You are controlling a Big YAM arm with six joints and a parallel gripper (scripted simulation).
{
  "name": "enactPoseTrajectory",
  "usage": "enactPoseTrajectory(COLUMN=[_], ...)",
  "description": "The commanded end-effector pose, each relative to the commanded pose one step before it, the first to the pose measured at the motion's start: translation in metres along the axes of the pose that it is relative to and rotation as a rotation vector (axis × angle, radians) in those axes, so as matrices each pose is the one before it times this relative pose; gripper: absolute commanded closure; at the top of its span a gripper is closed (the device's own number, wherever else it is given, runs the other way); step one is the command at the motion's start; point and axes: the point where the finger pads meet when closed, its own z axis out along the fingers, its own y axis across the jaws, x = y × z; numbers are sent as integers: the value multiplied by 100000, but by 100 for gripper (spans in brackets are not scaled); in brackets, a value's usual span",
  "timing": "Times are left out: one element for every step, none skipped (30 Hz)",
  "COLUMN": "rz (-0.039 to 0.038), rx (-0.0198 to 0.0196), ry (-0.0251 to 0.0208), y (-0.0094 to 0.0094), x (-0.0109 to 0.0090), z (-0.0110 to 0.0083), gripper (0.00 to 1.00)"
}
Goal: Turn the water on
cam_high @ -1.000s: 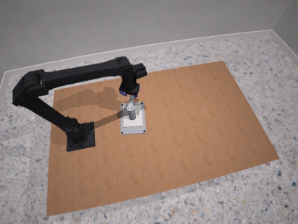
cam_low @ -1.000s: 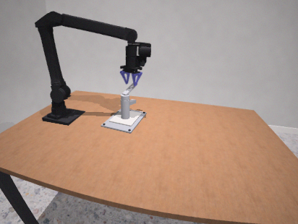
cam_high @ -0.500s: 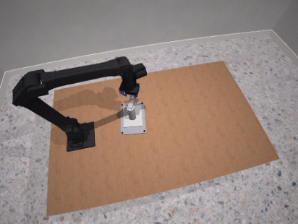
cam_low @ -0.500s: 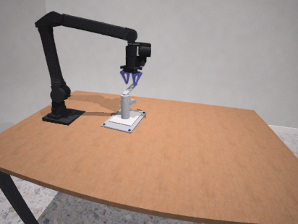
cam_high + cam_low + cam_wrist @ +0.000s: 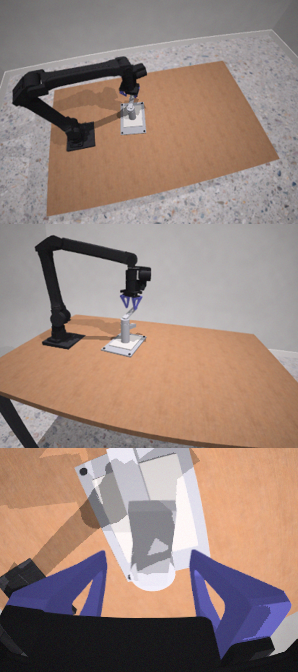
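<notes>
The tap (image 5: 132,113) (image 5: 125,332) is a grey upright cylinder on a square grey base plate (image 5: 134,130) (image 5: 124,351) (image 5: 193,504) on the wooden table. Its flat lever (image 5: 128,313) (image 5: 152,538) slants upward from the top of the tap. My gripper (image 5: 130,97) (image 5: 132,308) (image 5: 148,557) points straight down over the lever's raised end. The blue fingers are open and straddle the lever tip with a gap on each side. In the wrist view the lever's rounded end lies between the two fingers.
The arm's black base (image 5: 80,139) (image 5: 63,339) is bolted to the table left of the tap. The wooden table top (image 5: 202,126) (image 5: 188,383) stretches wide to the right and front. A speckled floor (image 5: 231,47) surrounds it.
</notes>
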Motion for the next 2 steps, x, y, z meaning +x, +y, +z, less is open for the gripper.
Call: enactPoseTrajectory(rz=[-731, 0], rx=[1960, 0], ry=[-1866, 0], y=[-1515, 0], x=[-1021, 0], z=[-1515, 0], gripper=[39, 39])
